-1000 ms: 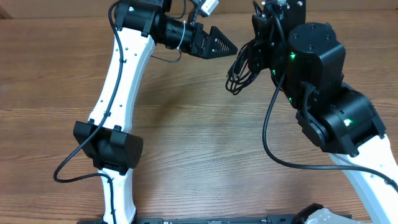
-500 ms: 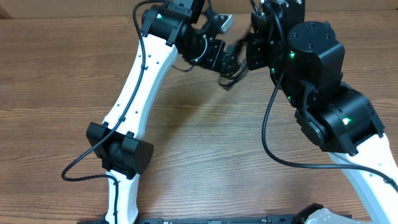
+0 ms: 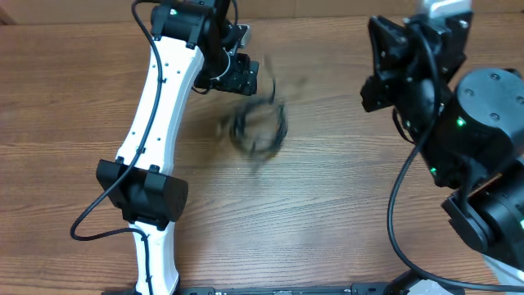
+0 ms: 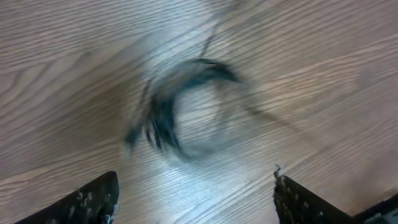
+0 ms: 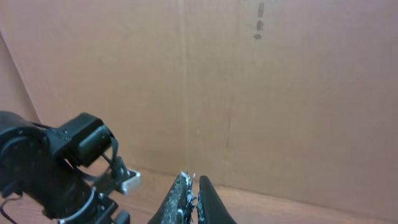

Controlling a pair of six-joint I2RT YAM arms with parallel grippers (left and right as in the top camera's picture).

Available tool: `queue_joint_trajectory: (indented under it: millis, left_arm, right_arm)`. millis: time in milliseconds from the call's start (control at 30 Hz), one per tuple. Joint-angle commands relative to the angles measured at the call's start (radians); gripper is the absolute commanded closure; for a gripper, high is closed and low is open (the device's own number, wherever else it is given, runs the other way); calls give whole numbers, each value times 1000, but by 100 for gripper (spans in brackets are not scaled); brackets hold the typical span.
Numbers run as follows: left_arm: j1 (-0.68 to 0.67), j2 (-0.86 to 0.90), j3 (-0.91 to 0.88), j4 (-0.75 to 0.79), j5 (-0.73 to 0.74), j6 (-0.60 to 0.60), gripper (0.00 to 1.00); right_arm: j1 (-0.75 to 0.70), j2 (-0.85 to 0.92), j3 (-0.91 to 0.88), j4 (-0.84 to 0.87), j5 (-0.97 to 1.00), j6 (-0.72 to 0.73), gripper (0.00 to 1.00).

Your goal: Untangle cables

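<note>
The white left arm with black joints (image 3: 155,123) rises from the near edge of the brown wood-grain table (image 3: 327,213) and bends at its elbow toward the far side. It ends in the black left gripper (image 3: 237,75), which sits just beyond and to the left of the thin black cables (image 3: 258,127). In the left wrist view the gripper (image 4: 195,180) looks down at the table. Its two black fingers (image 4: 93,199) stand wide apart at the lower corners with nothing between them.

The cables (image 4: 180,118) show as a loose, rounded loop below that gap. They are too smeared by blur to make out plugs or single strands, or to tell whether they lie flat on the wood. Nothing else touches the loop, and only bare wood surrounds it.

The bulky black right arm (image 3: 458,139) stands well to the right of the cables, and its upper section is raised toward the far edge. The right wrist view shows the right gripper (image 5: 194,179) pointing about level and away from the cables, with its two dark fingers pressed together and empty. It faces a plain brown cardboard wall (image 5: 267,93). The black wrist of the left arm (image 5: 50,174) shows at the lower left of that view.
</note>
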Motion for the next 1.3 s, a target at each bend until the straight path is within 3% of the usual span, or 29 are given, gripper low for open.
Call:
queue_joint_trajectory:
  millis: [0, 67, 100, 300, 400, 467, 567, 733, 833, 1000, 1100, 1167, 1267]
  left_arm:
    - [-12, -10, 8, -2, -8, -7, 20]
    - [-12, -23, 8, -3, -8, -7, 18]
    - [-11, -29, 8, -3, -8, -7, 17]
    - [3, -114, 8, 6, -42, -18, 14]
    - [24, -189, 8, 21, -180, -97, 11]
    - [40, -241, 8, 24, -284, -151, 7]
    - [64, -324, 8, 28, -399, -227, 4]
    - [89, -414, 8, 28, -436, -236, 0]
    - [90, -435, 8, 20, -439, -231, 0]
    - [90, -436, 8, -13, -438, -232, 0]
    - [88, -436, 8, -24, -435, -232, 0]
    - [87, -436, 8, -32, -435, -231, 0]
    - [87, -436, 8, -50, -436, -222, 1]
  right_arm:
    - [-14, 57, 9, -29, 13, 3, 96]
    - [-15, 81, 9, -49, 13, 4, 29]
    - [-15, 94, 9, -63, 13, 9, 7]
    - [-15, 200, 7, -162, -13, 67, 4]
    - [-21, 267, 7, -195, -12, 161, 4]
    - [-34, 314, 7, -215, -13, 259, 3]
    - [-64, 393, 6, -260, -26, 521, 2]
    - [-80, 530, -17, -307, -111, 798, 2]
    - [-82, 615, -36, -298, -110, 892, 2]
    - [-93, 732, -39, -204, -114, 856, 5]
    - [-93, 807, -39, -93, -167, 579, 7]
    - [-92, 849, -39, -65, -204, 457, 1]
    - [-92, 899, -39, -55, -230, 320, 0]
